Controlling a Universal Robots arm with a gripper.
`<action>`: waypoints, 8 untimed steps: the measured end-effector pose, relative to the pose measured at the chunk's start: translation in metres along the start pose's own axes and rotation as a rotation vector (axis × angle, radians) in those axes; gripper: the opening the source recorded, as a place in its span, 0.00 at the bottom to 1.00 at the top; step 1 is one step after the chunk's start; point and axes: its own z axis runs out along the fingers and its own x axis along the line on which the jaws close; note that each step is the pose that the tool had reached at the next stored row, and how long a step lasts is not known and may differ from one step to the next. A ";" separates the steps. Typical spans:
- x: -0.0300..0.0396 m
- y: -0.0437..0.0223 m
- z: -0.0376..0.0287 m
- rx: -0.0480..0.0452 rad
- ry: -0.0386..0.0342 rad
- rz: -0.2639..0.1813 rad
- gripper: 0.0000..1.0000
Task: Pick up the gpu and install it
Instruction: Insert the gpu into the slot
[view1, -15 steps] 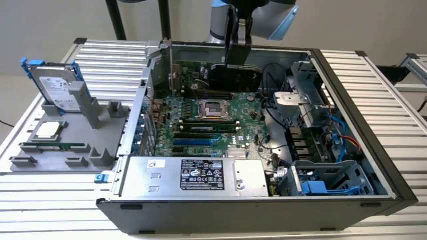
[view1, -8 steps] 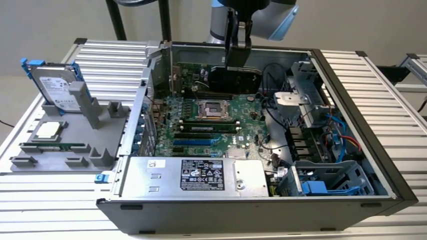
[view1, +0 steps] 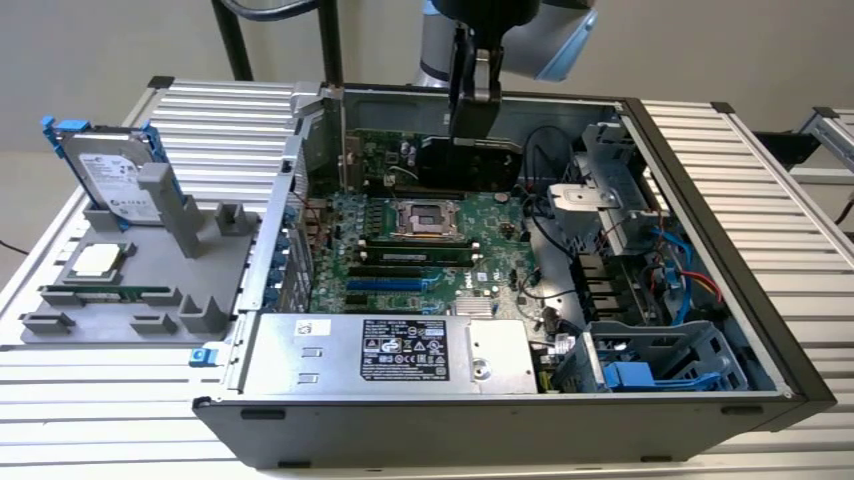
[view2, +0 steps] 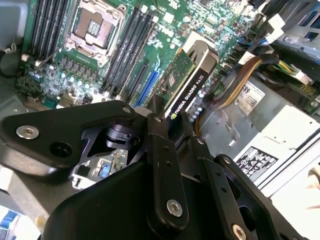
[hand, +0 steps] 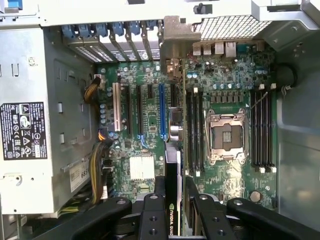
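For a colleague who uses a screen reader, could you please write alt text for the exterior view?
The arm's hand holds the gpu upright over the motherboard inside an open computer case. On the exterior view's left, a grey tray holds a hard drive.

gpu (hand: 172, 170) end hidden behind hand (hand: 175, 195), arm (view1: 470, 60) cropped

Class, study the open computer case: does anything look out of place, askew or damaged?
Nothing looks damaged or spilled. Only the gpu is out of place: it hangs on edge above the motherboard, clamped by the gripper, and appears not to be seated in any slot.
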 end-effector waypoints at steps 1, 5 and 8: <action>-0.0001 0.0000 0.0005 0.0000 0.0006 0.000 0.00; -0.0002 0.0000 0.0026 0.0002 0.0030 0.000 0.00; -0.0003 0.0000 0.0042 0.0002 0.0048 0.000 0.00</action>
